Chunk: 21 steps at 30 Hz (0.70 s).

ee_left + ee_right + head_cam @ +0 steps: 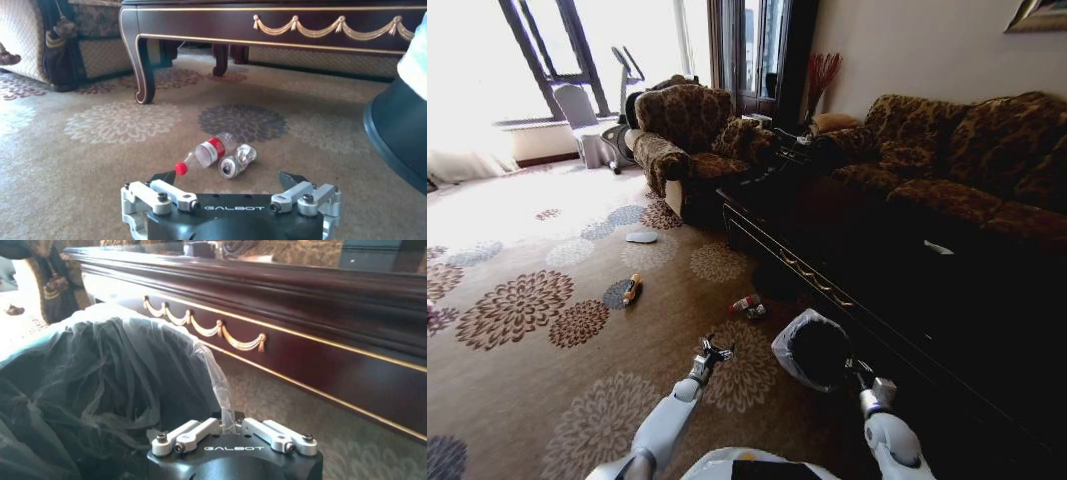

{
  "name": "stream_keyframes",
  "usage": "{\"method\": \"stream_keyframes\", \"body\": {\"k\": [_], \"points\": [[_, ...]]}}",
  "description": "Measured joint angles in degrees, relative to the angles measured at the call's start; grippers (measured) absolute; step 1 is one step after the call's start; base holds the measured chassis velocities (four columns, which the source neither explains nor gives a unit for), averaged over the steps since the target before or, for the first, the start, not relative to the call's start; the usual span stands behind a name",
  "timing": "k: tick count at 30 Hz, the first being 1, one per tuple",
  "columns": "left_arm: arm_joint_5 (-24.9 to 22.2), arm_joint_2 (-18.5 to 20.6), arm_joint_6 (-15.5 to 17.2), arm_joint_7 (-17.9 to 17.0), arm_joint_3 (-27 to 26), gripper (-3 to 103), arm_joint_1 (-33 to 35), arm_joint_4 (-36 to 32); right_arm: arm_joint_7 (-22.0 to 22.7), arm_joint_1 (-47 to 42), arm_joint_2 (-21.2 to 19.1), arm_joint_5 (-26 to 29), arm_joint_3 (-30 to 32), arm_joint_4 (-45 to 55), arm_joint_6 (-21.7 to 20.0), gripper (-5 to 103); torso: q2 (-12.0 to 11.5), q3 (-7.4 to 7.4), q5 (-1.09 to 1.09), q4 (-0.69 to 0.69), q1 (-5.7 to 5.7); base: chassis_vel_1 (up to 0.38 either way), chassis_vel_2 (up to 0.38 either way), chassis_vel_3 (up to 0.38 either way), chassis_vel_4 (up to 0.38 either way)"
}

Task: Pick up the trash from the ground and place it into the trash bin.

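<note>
A clear plastic bottle [203,155] with a red cap and label lies on the carpet beside a crushed can [237,161]; both show as small trash [747,305] near the coffee table. My left gripper [227,177] hovers open just short of them, low over the carpet [714,350]. A small orange-yellow bottle [631,289] lies farther left. The trash bin [812,348], black with a translucent bag [133,370], stands to the right of the left gripper. My right gripper [227,419] sits at the bin's near rim [859,372], shut on the edge of the bag.
A dark coffee table [847,250] with gold trim runs along the right, its leg [143,70] close behind the trash. An armchair [692,135] and sofa [967,150] stand behind. A pale-blue slipper [641,237] lies on the open carpet.
</note>
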Motion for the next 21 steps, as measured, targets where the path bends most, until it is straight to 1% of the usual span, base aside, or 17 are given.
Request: {"method": "stream_keyframes", "body": {"k": [1,6,8,9,10,13,14,17,19,21], "points": [[0.0,0.0,0.0,0.0,0.0,100,0.0,0.0,0.0,0.0,0.0,0.0,0.0,0.0,0.0,1,0.0,0.0,0.0,0.0,0.0,0.0,0.0,0.0,0.0],[0.26,-0.22,-0.24,0.16,-0.27,100,-0.75,1.07,0.02,-1.1,-5.01,3.53,-2.77,1.69,-2.89,1,-1.63,-1.02,0.02,0.0,-0.59,0.0,0.0,0.0,0.0],[0.26,-0.27,-0.27,0.19,-0.32,100,-0.77,1.11,-0.05,-1.11,-5.55,3.52,-2.95,1.7,-3.07,1,-1.81,-1.14,0.02,0.0,-0.66,0.0,0.0,0.0,0.0],[0.27,-0.37,-0.37,0.31,-0.48,100,-0.78,1.2,-0.23,-0.94,-7.22,2.94,-3.37,1.68,-3.47,1,-2.35,-1.47,0.02,-0.01,-0.87,0.0,0.0,0.0,0.0],[0.27,-0.37,-0.37,0.31,-0.48,100,-0.78,1.2,-0.23,-0.94,-7.22,2.94,-3.37,1.68,-3.47,1,-2.35,-1.47,0.02,-0.01,-0.87,0.0,0.0,0.0,0.0],[0.42,-0.65,-0.6,0.52,-0.85,100,-0.62,1.48,-1.3,-0.36,-9.52,0.72,-3.65,1.19,-3.42,1,-3.22,-1.98,0.0,0.01,-1.24,0.0,0.0,0.0,0.0],[0.42,-0.65,-0.6,0.52,-0.85,100,-0.62,1.48,-1.3,-0.36,-9.52,0.72,-3.65,1.19,-3.42,1,-3.22,-1.98,0.0,0.01,-1.24,0.0,0.0,0.0,0.0],[0.85,-1.13,-0.74,0.64,-1.31,100,-0.57,1.92,-2.26,0.14,-10.53,-0.36,-4.26,0.64,-3.21,1,-4.3,-2.63,0.01,-0.01,-1.65,0.0,0.0,0.0,0.0],[0.9,-1.21,-0.74,0.65,-1.33,100,-0.59,1.98,-2.4,0.35,-10.55,-0.5,-4.43,0.48,-3.17,1,-4.47,-2.74,0.01,-0.01,-1.71,0.0,0.0,0.0,0.0],[1.04,-1.61,-0.82,0.69,-1.37,100,-0.86,2.37,-2.8,1.13,-10.7,-0.86,-5.23,-0.27,-2.94,1,-5.15,-3.18,0.01,0.01,-1.97,0.0,0.0,0.0,0.0]]}}
